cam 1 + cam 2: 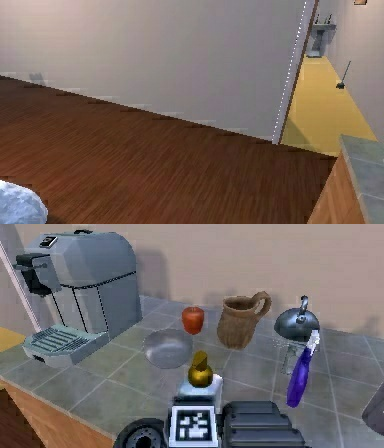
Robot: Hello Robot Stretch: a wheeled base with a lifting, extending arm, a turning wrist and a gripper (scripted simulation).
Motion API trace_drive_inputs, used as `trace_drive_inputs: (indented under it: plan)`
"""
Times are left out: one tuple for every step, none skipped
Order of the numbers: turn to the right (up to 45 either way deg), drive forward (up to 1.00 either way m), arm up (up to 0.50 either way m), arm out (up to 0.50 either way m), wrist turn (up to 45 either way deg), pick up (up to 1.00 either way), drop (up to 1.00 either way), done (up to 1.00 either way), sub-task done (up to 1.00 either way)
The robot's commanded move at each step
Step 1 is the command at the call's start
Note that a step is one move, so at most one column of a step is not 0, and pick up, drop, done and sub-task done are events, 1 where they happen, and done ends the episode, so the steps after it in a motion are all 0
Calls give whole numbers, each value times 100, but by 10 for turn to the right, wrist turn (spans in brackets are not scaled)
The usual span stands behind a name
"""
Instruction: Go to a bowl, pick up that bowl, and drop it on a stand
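Observation:
A shallow grey metal bowl (166,348) sits on the tiled countertop (90,389) in the arm side view, to the right of the coffee machine's tray. The arm's dark bar rises at the bottom edge with a white marked square (196,426). The gripper (140,436) is a dark body at the bottom edge, left of that square and nearer than the bowl. Its far end is not clear, so I cannot tell whether it holds anything.
On the counter stand a grey coffee machine (80,284), a red fruit (192,319), a brown jug (243,319), a kettle (297,324), a blue spray bottle (300,374) and a small yellow-brown thing (200,369). The forward view has wooden floor (150,160), a white wall and a doorway (325,95) to a yellow floor.

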Motion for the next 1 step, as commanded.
trace_drive_inputs:
  plan:
    - [0, 0, 0, 26, 0, 0, 0, 0, 0]
